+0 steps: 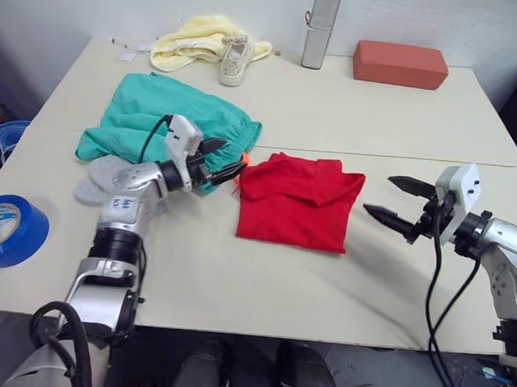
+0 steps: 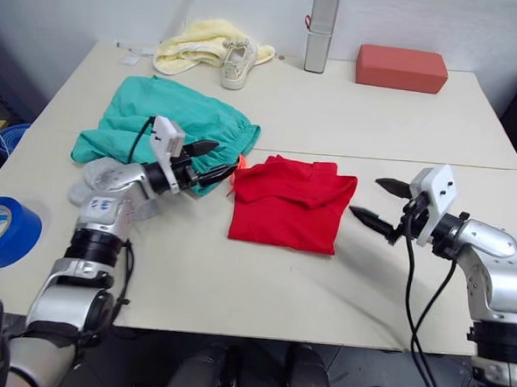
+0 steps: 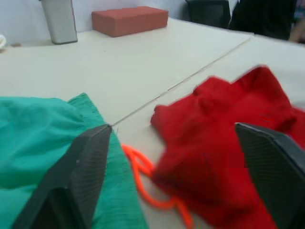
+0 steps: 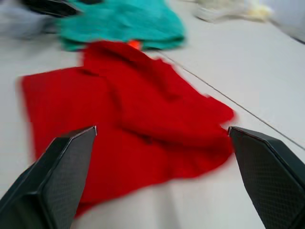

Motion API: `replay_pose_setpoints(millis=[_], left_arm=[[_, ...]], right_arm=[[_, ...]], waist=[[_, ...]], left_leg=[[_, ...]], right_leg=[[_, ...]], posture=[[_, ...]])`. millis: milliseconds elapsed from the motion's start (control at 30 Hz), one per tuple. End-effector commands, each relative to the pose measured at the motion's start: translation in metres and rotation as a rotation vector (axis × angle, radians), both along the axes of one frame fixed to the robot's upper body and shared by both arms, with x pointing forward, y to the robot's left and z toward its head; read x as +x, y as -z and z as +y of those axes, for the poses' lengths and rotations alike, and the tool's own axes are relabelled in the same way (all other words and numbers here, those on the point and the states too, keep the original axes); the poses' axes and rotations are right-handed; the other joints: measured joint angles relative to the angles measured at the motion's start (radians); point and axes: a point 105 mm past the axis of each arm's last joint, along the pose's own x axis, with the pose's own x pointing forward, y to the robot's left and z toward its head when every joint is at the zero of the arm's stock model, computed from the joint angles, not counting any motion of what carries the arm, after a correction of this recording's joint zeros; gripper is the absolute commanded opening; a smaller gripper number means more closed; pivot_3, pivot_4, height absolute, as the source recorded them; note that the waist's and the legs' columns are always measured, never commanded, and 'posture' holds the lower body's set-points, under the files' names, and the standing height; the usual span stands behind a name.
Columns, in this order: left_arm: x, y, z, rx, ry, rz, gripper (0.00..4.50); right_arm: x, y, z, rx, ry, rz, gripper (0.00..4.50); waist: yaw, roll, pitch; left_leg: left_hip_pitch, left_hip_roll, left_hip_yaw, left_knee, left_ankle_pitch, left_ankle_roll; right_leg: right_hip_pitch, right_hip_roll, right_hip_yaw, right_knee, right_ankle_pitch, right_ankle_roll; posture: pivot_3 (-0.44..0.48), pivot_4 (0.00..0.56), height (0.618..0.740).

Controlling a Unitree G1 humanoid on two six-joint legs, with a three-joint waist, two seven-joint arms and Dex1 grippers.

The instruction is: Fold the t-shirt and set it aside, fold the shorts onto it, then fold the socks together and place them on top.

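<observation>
Silver-grey jointed arms trail black cables, each ending in a white-housed, black-fingered claw point(image 1: 218, 159).

Labels on the left arm and the blue tape roll.

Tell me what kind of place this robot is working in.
Probably a lab or test room set up for laundry-folding trials, not a home: pale tables pushed together hold the t-shirt, the shorts, a shoe, a roll of blue tape and a brick-like block.
</observation>
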Motion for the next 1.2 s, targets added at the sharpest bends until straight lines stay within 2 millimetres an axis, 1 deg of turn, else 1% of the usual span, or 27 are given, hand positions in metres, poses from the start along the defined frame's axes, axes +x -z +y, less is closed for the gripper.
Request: replay_pose_setpoints(millis=[33, 100, 167, 200, 267, 333, 367, 433, 533, 700, 733, 833, 900, 1033, 1200], left_arm=[[-0.020, -0.010, 0.004, 0.117, 0.096, -0.127, 4.48], [-0.030, -0.009, 0.006, 0.107, 0.148, -0.130, 4.48], [-0.054, -0.008, 0.008, 0.075, 0.279, -0.098, 4.48], [-0.065, -0.005, 0.009, 0.075, 0.331, -0.077, 4.48], [-0.079, 0.000, 0.010, 0.085, 0.389, -0.040, 4.48], [-0.092, 0.006, 0.012, 0.082, 0.426, 0.027, 4.48], [-0.097, 0.007, 0.012, 0.079, 0.446, 0.050, 4.48], [-0.104, 0.007, 0.011, 0.066, 0.456, 0.072, 4.48], [-0.112, 0.009, 0.010, 0.060, 0.454, 0.083, 4.50], [-0.122, 0.015, 0.011, 0.060, 0.453, 0.092, 4.50], [-0.124, 0.016, 0.011, 0.060, 0.455, 0.092, 4.50], [-0.128, 0.018, 0.010, 0.064, 0.468, 0.083, 4.50], [-0.130, 0.020, 0.010, 0.061, 0.468, 0.077, 4.50], [-0.137, 0.024, 0.011, 0.061, 0.470, 0.091, 4.50], [-0.143, 0.027, 0.018, 0.060, 0.446, 0.110, 4.50]], right_arm=[[-0.033, 0.010, 0.045, -0.080, -0.198, -0.039, 4.50], [-0.039, 0.019, 0.055, -0.101, -0.221, -0.037, 4.50], [-0.041, 0.037, 0.073, -0.158, -0.238, -0.052, 4.50], [-0.038, 0.045, 0.078, -0.183, -0.221, -0.058, 4.50], [-0.032, 0.056, 0.081, -0.220, -0.195, -0.060, 4.50], [-0.021, 0.068, 0.082, -0.270, -0.144, -0.049, 4.50], [-0.018, 0.072, 0.084, -0.284, -0.137, -0.041, 4.50], [-0.012, 0.073, 0.088, -0.288, -0.119, -0.060, 4.50], [-0.002, 0.076, 0.091, -0.315, -0.078, -0.091, 3.89], [0.009, 0.080, 0.087, -0.353, -0.023, -0.129, 2.17], [0.010, 0.081, 0.087, -0.359, -0.022, -0.137, 1.76], [0.008, 0.081, 0.088, -0.347, -0.033, -0.127, 0.69], [0.001, 0.083, 0.088, -0.355, -0.059, -0.119, 0.02], [-0.016, 0.079, 0.089, -0.332, -0.085, -0.095, 0.02], [-0.056, 0.082, 0.091, -0.323, -0.142, -0.023, 0.02]], waist=[[0.000, 0.000, 0.000], [0.003, 0.000, 0.000], [0.001, 0.000, 0.000], [-0.001, -0.001, 0.000], [-0.002, -0.001, 0.000], [-0.003, -0.001, 0.000], [-0.003, -0.001, 0.000], [0.000, -0.001, 0.000], [-0.002, -0.001, 0.000], [-0.003, -0.001, 0.000], [-0.003, -0.001, 0.000], [-0.001, -0.001, 0.000], [-0.002, -0.001, 0.000], [-0.002, -0.001, 0.000], [0.001, -0.001, 0.000]], left_leg=[[0.000, 0.000, 0.000, 0.000, 0.000, 0.000], [0.000, 0.000, -0.001, 0.000, 0.000, 0.000], [0.000, -0.001, -0.001, 0.000, -0.001, 0.000], [0.000, -0.001, -0.001, 0.000, -0.001, 0.000], [0.000, -0.001, -0.002, 0.000, -0.001, 0.000], [0.000, -0.001, -0.002, 0.000, -0.001, 0.000], [0.000, -0.001, -0.002, 0.000, -0.001, 0.000], [0.000, -0.001, -0.002, 0.000, -0.001, 0.000], [0.000, -0.001, -0.003, 0.000, -0.001, 0.000], [0.000, -0.001, -0.003, 0.000, -0.001, 0.000], [0.000, -0.001, -0.003, 0.000, -0.001, 0.000], [0.000, -0.001, -0.003, 0.000, -0.001, 0.000], [0.000, -0.001, -0.003, 0.000, -0.001, 0.000], [0.000, -0.001, -0.003, -0.001, -0.001, 0.000], [0.000, -0.001, -0.004, -0.001, -0.001, 0.000]], right_leg=[[0.000, -0.001, 0.001, 0.000, 0.000, 0.000], [0.000, -0.003, 0.002, 0.000, 0.000, 0.000], [0.000, -0.007, 0.003, -0.001, 0.000, 0.000], [0.000, -0.007, 0.003, -0.001, 0.000, 0.000], [0.001, -0.007, 0.004, -0.001, 0.000, 0.000], [0.001, -0.007, 0.004, -0.001, 0.000, 0.000], [0.001, -0.007, 0.004, -0.001, 0.000, 0.000], [0.001, -0.007, 0.004, 0.000, 0.000, 0.000], [0.001, -0.008, 0.004, 0.000, 0.000, 0.000], [0.001, -0.007, 0.004, 0.000, 0.000, 0.000], [0.001, -0.007, 0.004, 0.000, 0.000, 0.000], [0.001, -0.007, 0.003, 0.000, 0.000, -0.001], [0.001, -0.007, 0.004, 0.000, 0.000, 0.000], [0.001, -0.007, 0.003, -0.001, 0.000, -0.001], [0.001, -0.007, 0.003, -0.001, 0.000, -0.001]], posture=[[0.000, 0.150, 0.740], [0.000, 0.150, 0.740], [0.000, 0.150, 0.740], [0.000, 0.150, 0.740], [0.000, 0.150, 0.740], [0.000, 0.150, 0.740], [0.000, 0.150, 0.740], [0.000, 0.150, 0.740], [0.000, 0.150, 0.740], [0.000, 0.150, 0.740], [0.000, 0.150, 0.740], [0.000, 0.150, 0.740], [0.000, 0.150, 0.740], [0.000, 0.150, 0.740], [0.000, 0.150, 0.740]])
